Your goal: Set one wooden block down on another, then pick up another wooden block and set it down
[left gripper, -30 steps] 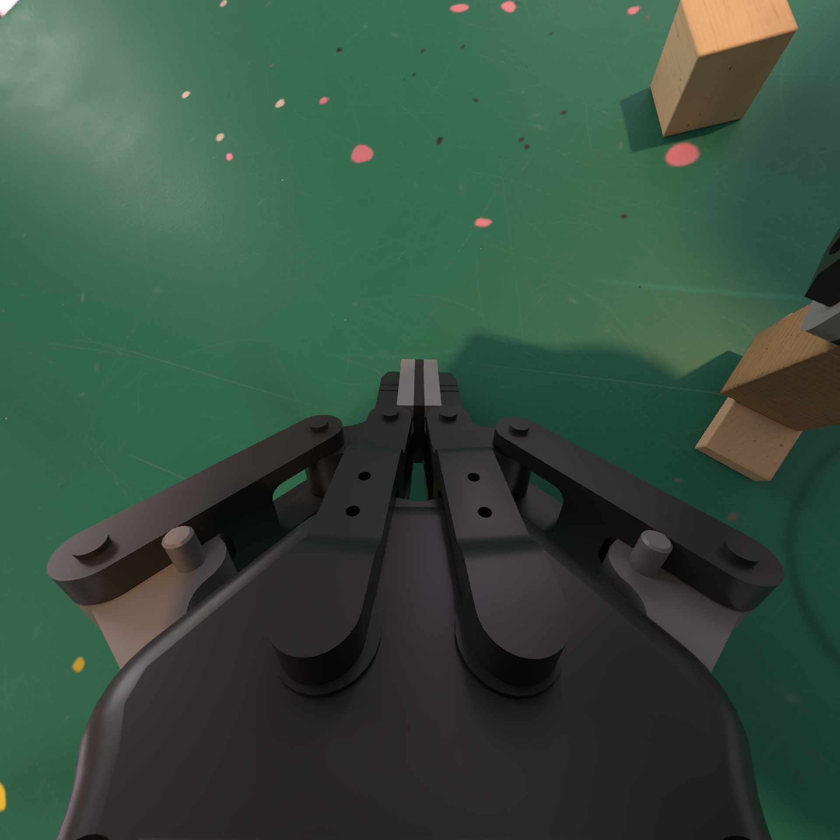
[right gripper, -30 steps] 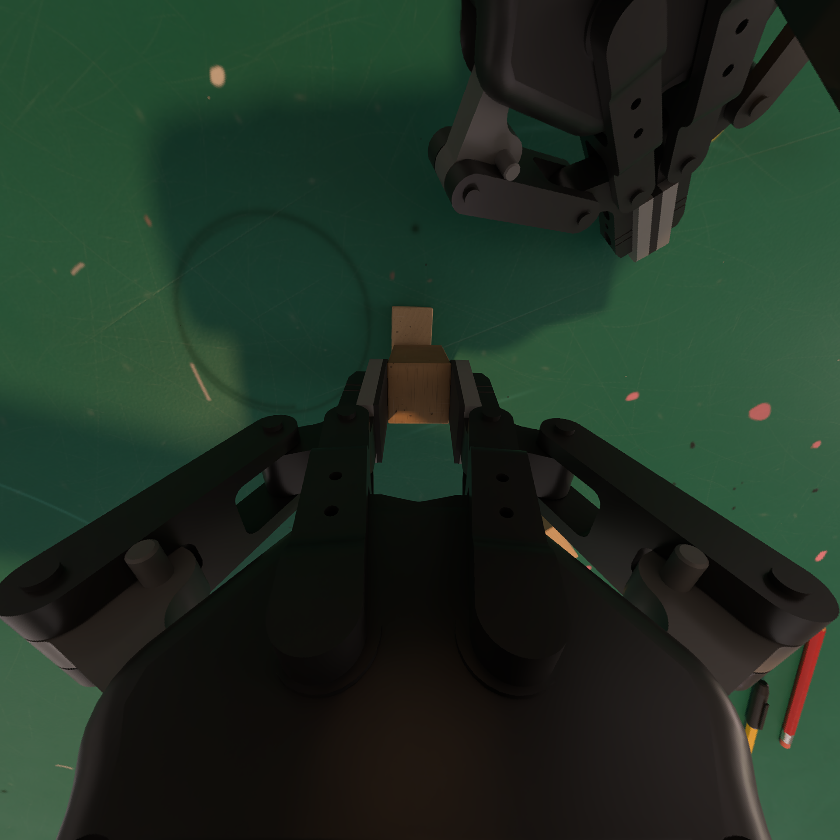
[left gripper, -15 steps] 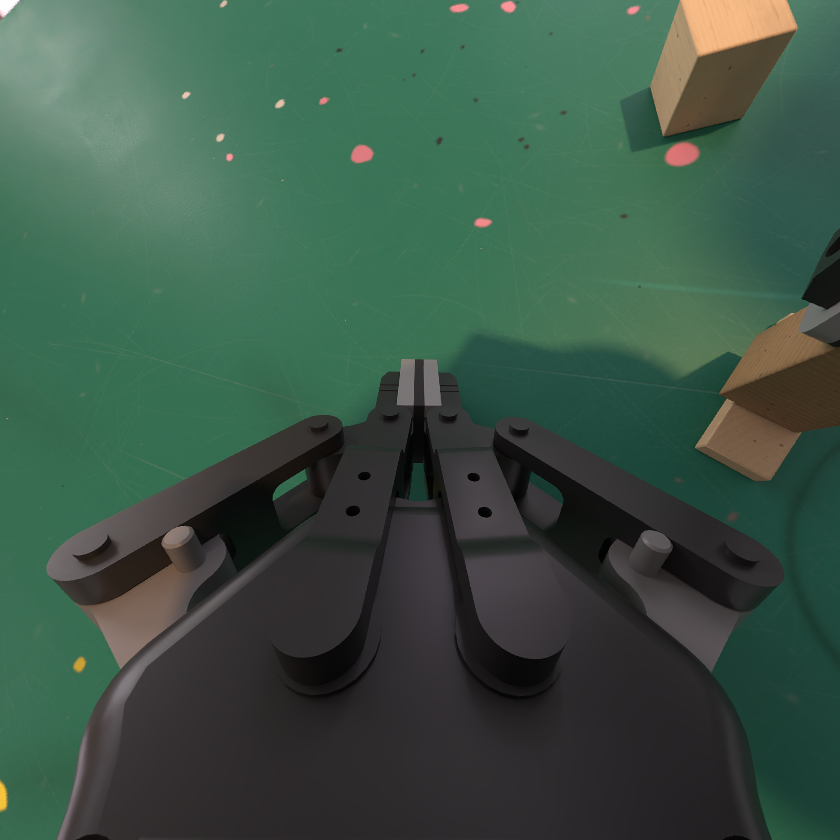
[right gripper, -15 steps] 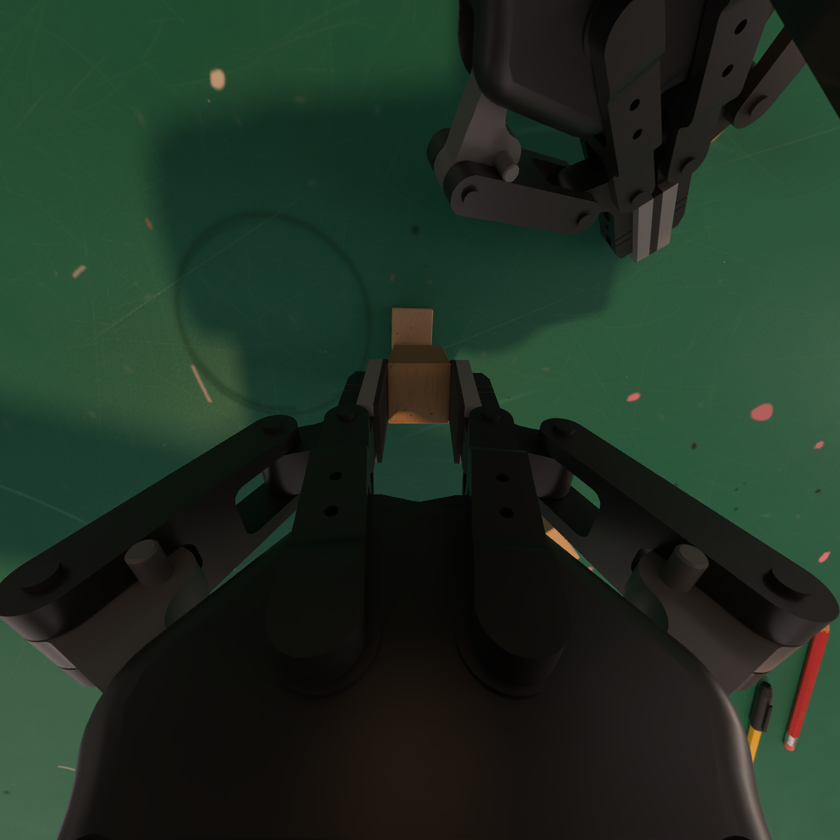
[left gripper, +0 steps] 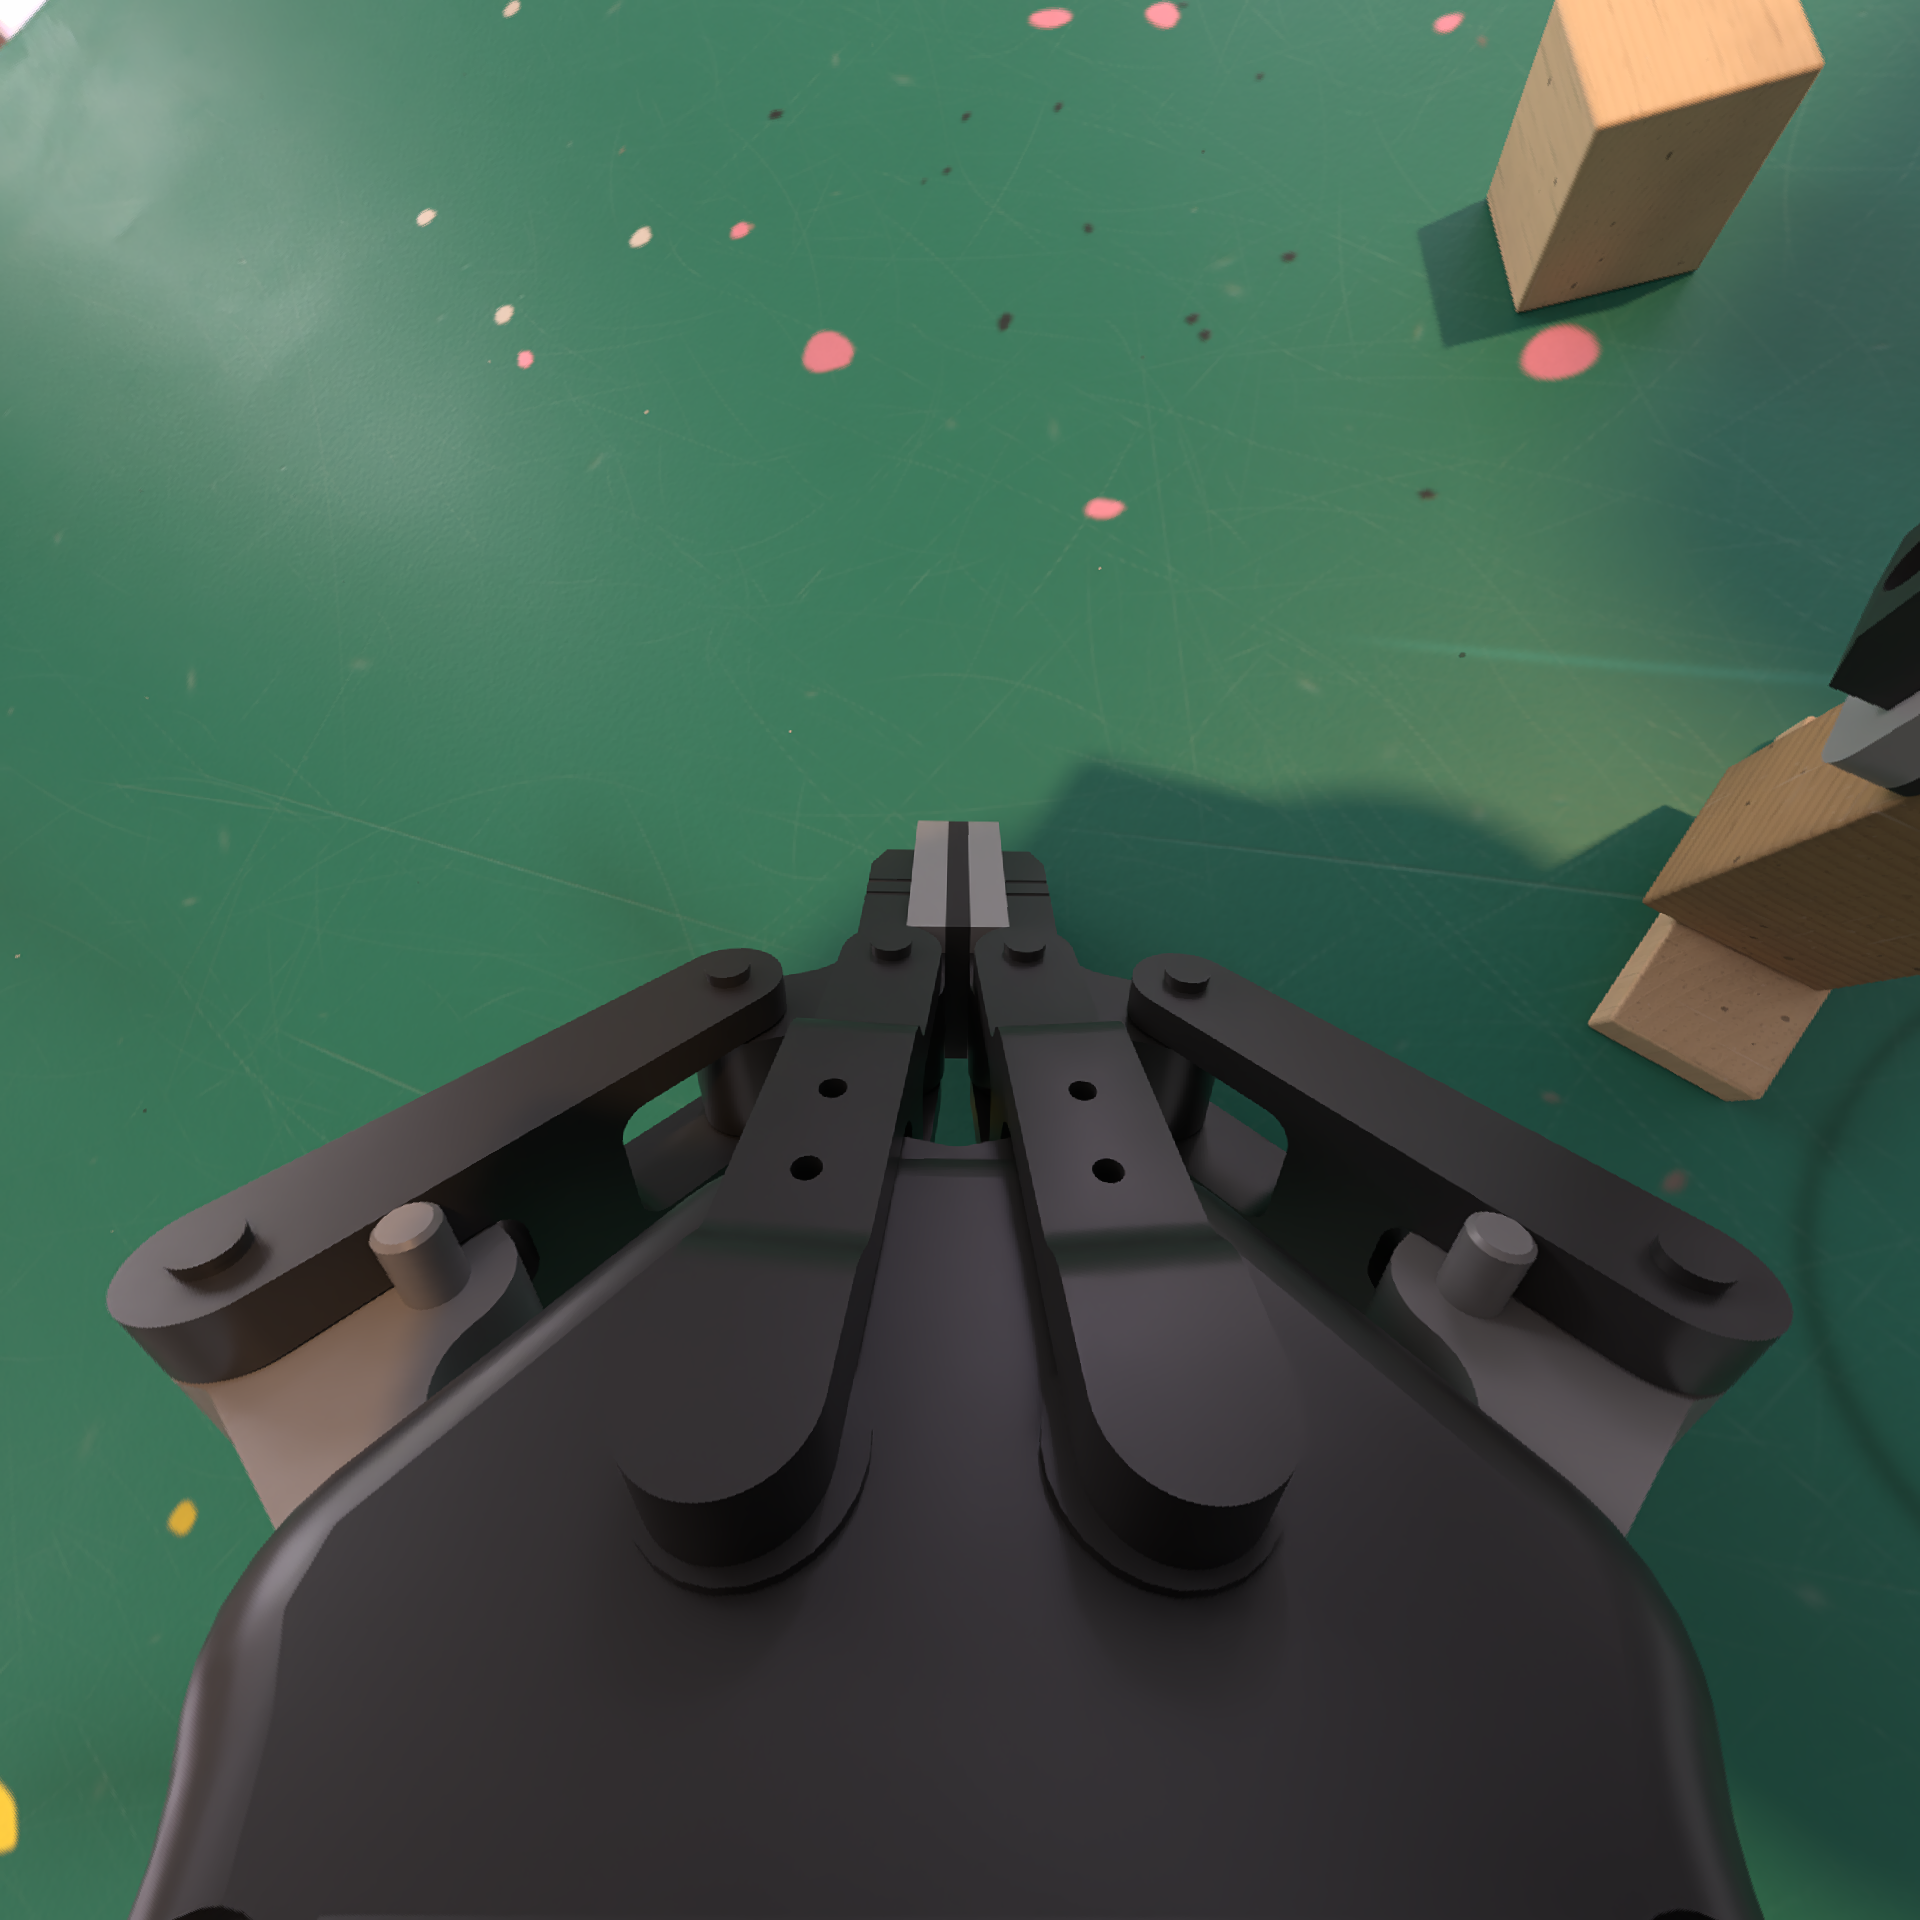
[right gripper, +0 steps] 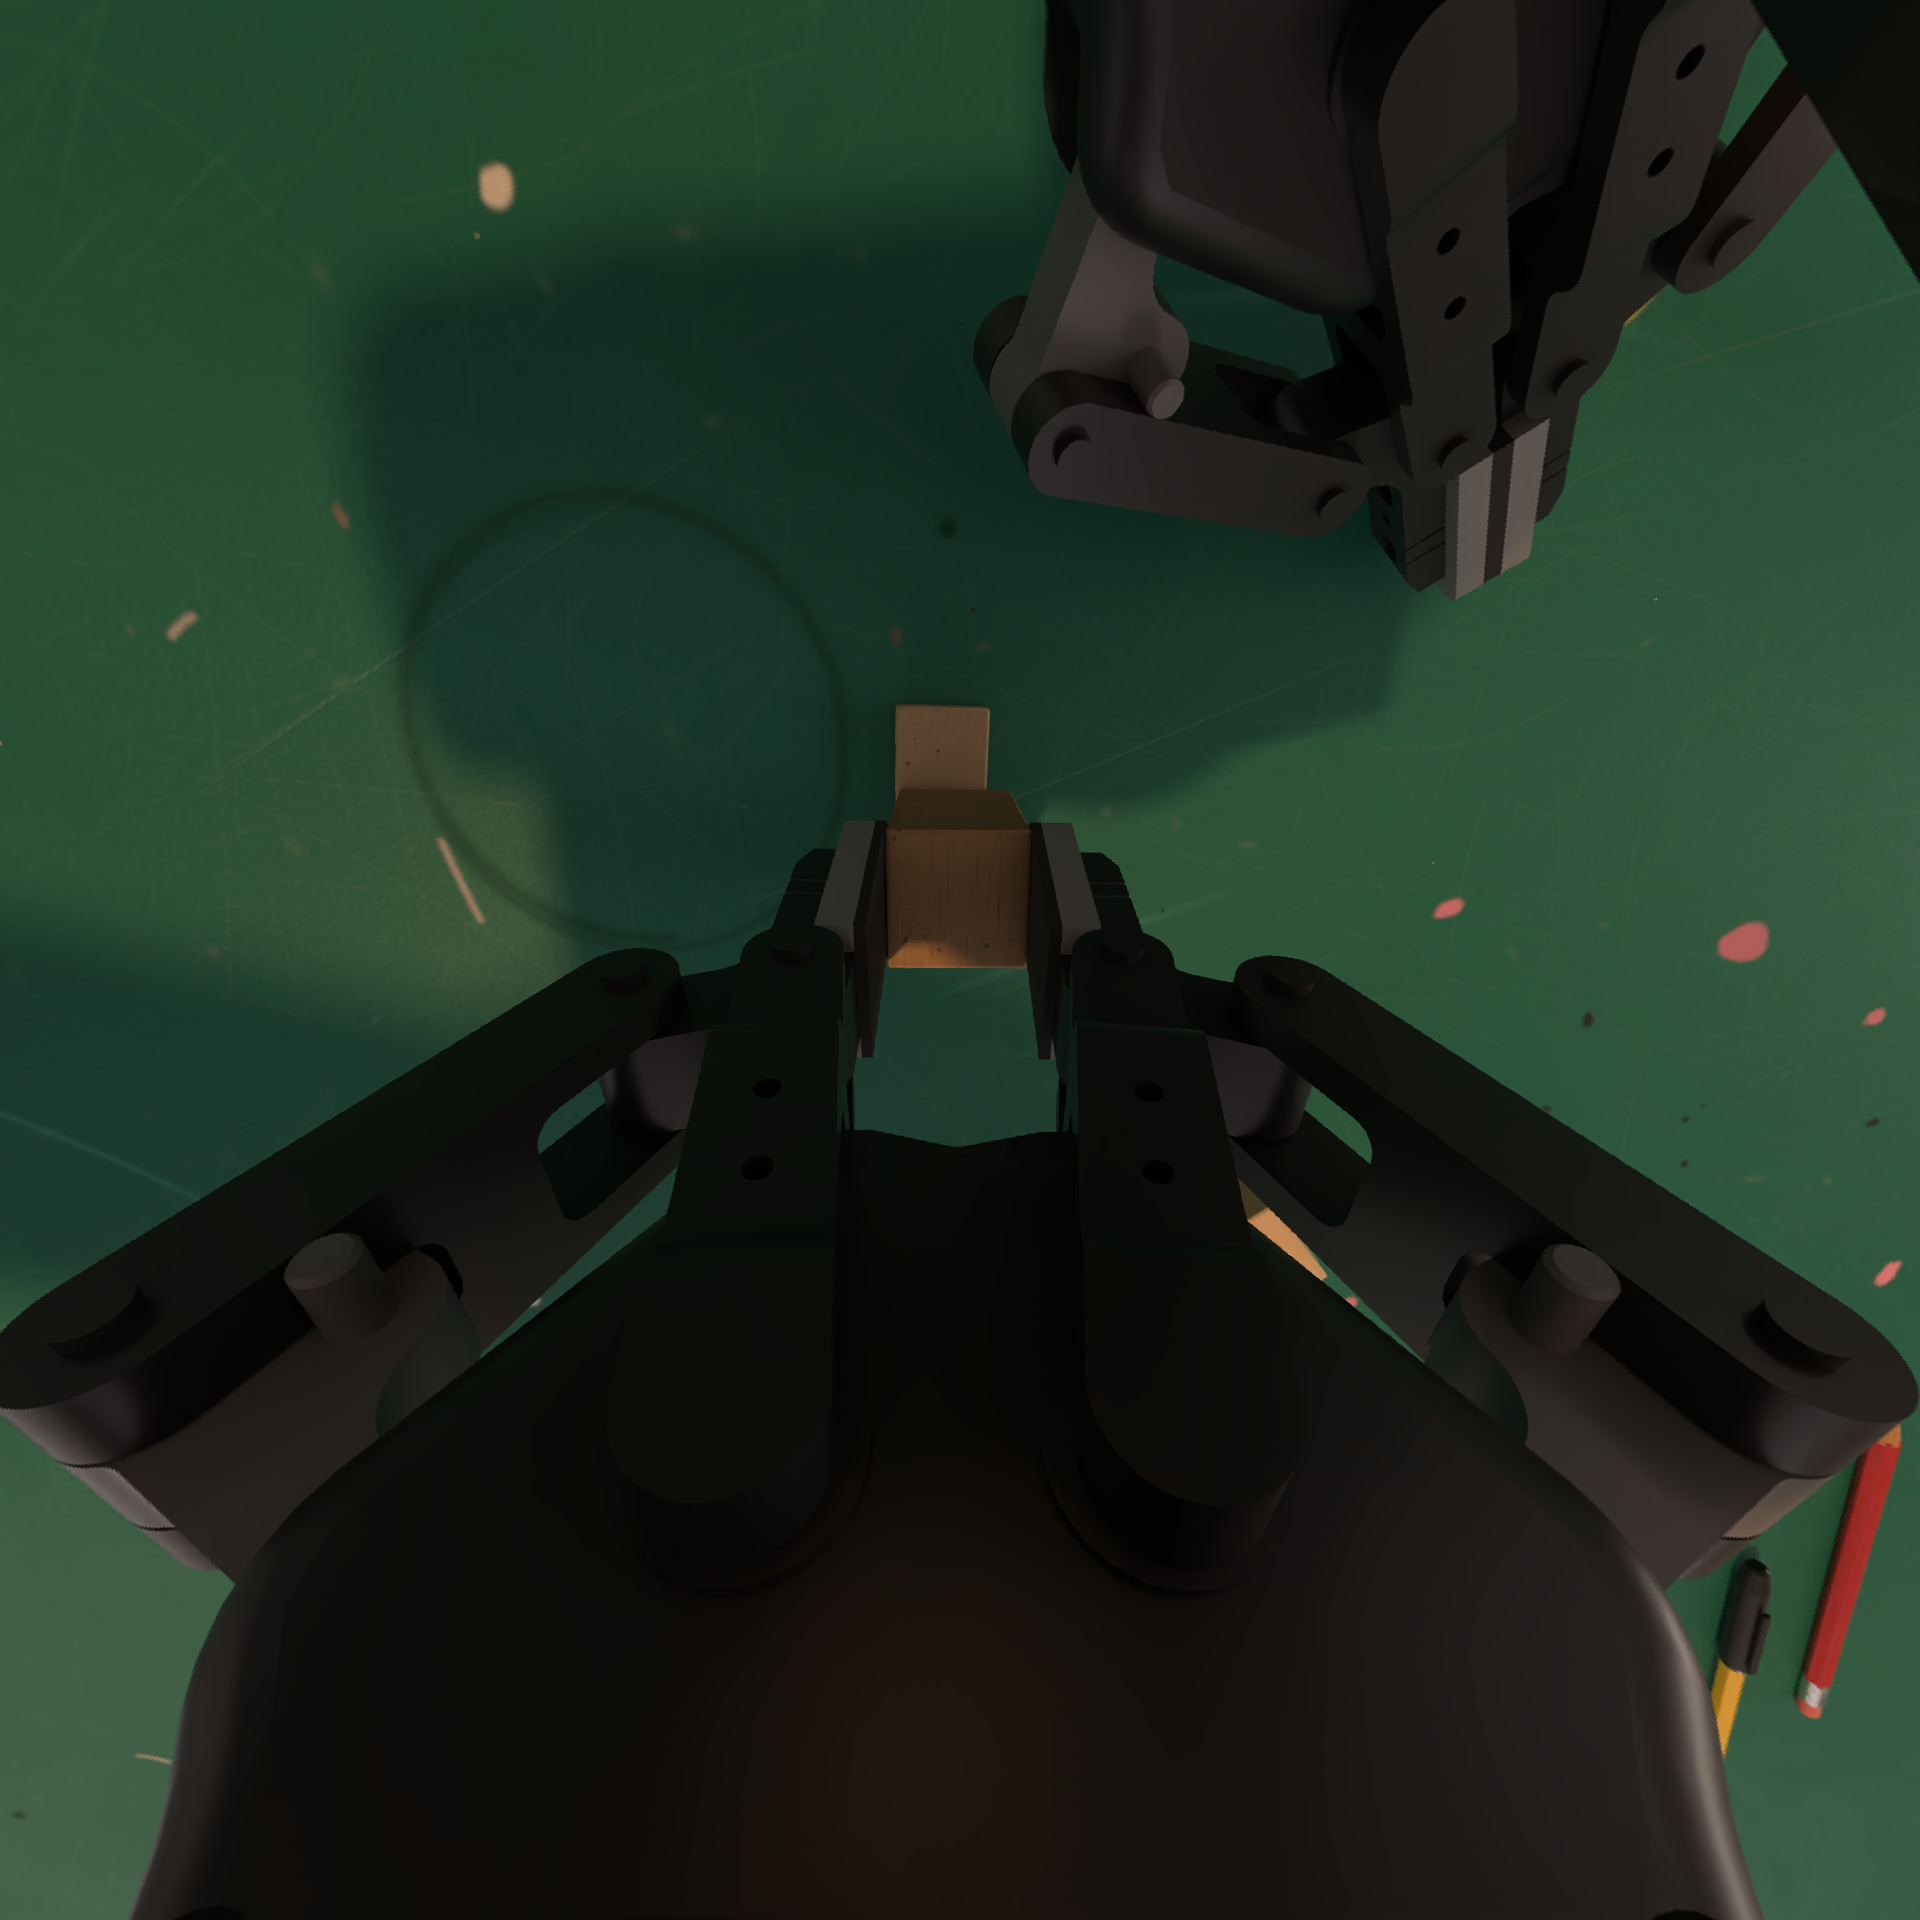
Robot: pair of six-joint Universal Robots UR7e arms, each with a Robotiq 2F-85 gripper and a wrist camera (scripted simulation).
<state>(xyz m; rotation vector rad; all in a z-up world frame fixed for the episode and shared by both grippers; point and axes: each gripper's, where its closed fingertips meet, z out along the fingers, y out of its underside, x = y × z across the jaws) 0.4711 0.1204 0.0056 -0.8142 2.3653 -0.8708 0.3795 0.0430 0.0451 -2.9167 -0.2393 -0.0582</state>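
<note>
The right gripper hides a lot. Its dark body fills the lower half of the right wrist view, and a small bit of wood peeks out past its right finger; what that is cannot be told. The gripper pinches a wooden block between its two pads. This held block sits over a paler lower block, so only the far end of that one shows. In the left wrist view both blocks are at the right edge, where the held block is cut off by the frame, and it looks to rest on the lower block.

The left gripper has its pads pressed together with nothing between them. It hangs over bare green table, with lots of free room to its left and ahead.

Three blocks can be counted. The third is a tall block standing alone at the upper right, well apart from the other two. At the lower right of the right wrist view lie two pencils, a red pencil and a yellow and black pencil, side by side.
</note>
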